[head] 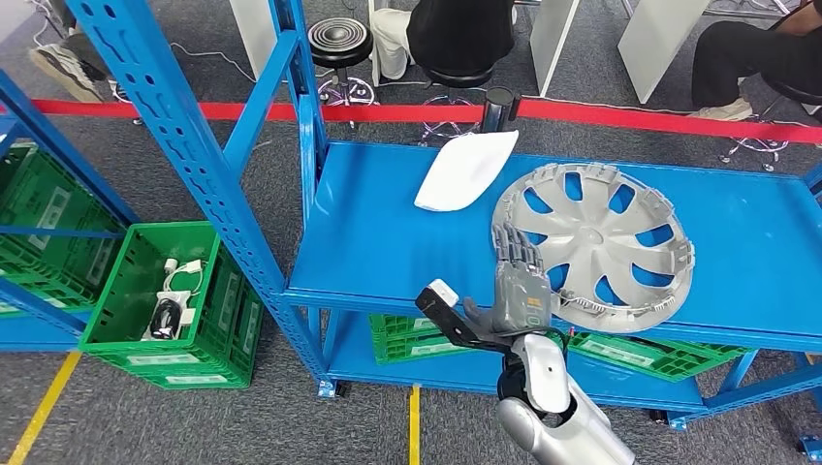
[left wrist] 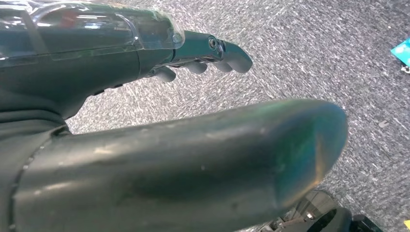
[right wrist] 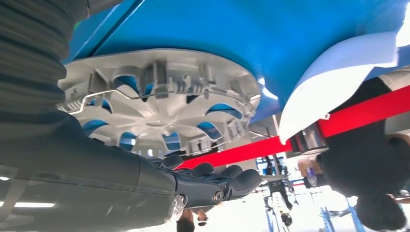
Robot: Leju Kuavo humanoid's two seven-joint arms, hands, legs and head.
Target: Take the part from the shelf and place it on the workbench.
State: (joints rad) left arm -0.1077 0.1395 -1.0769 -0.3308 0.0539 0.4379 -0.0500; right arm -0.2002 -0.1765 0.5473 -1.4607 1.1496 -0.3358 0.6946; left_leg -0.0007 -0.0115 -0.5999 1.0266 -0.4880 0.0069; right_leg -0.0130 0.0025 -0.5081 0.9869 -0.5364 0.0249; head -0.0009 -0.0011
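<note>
A silver wheel cover (head: 593,242) lies flat on the right half of the blue shelf (head: 378,232). Behind it to the left lies a white curved part (head: 467,170). My right hand (head: 519,281) reaches over the shelf's front edge, with its fingers stretched out at the cover's near-left rim and nothing in its grasp. I cannot tell whether it touches the rim. The right wrist view shows the wheel cover (right wrist: 159,106) close beyond the fingers (right wrist: 212,181), and the white part (right wrist: 338,82) farther off. My left hand (left wrist: 193,145) hangs over grey carpet, fingers apart, holding nothing.
A blue upright (head: 194,165) stands left of the shelf. A green crate (head: 174,300) with cables sits on the floor at the left, and more green crates (head: 417,334) on the lower shelf. Red barrier tape (head: 620,116) runs behind, with seated people beyond it.
</note>
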